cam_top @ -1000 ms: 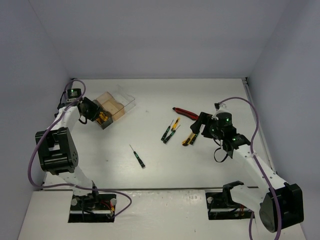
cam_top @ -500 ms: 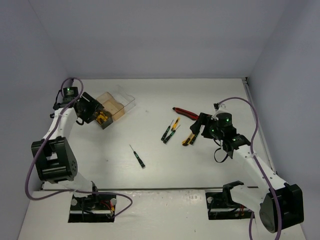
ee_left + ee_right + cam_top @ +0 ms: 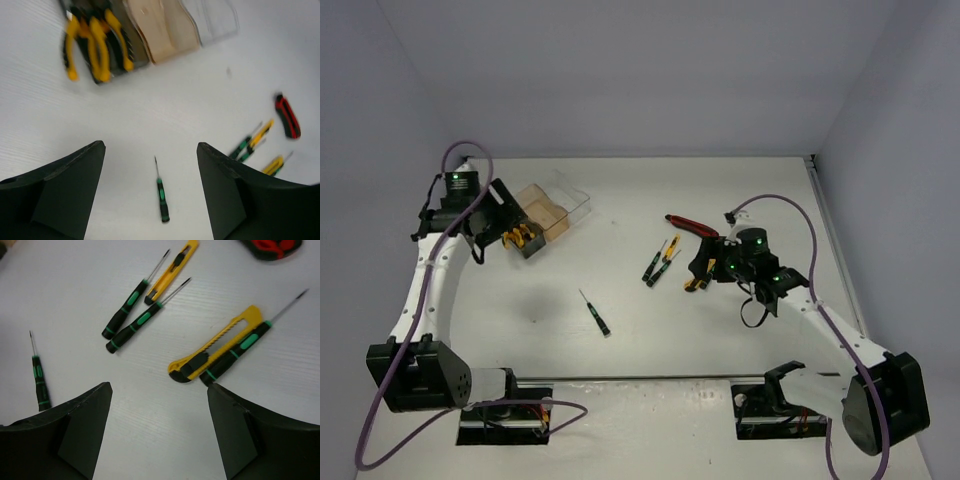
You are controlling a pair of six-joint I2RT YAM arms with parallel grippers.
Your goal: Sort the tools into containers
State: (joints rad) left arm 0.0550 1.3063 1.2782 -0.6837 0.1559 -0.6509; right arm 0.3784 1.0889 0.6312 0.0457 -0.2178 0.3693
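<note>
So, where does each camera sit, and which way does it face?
Top external: fixed behind the arm bases, facing down and forward over the table; both whole arms show.
Left wrist: on the left arm near the containers, facing down across the table; the open left gripper frames the bottom.
Right wrist: above the loose tools, facing down on the yellow utility knife; the open right gripper shows.
Shared: both wrist views hold the lone screwdriver and that knife.
</note>
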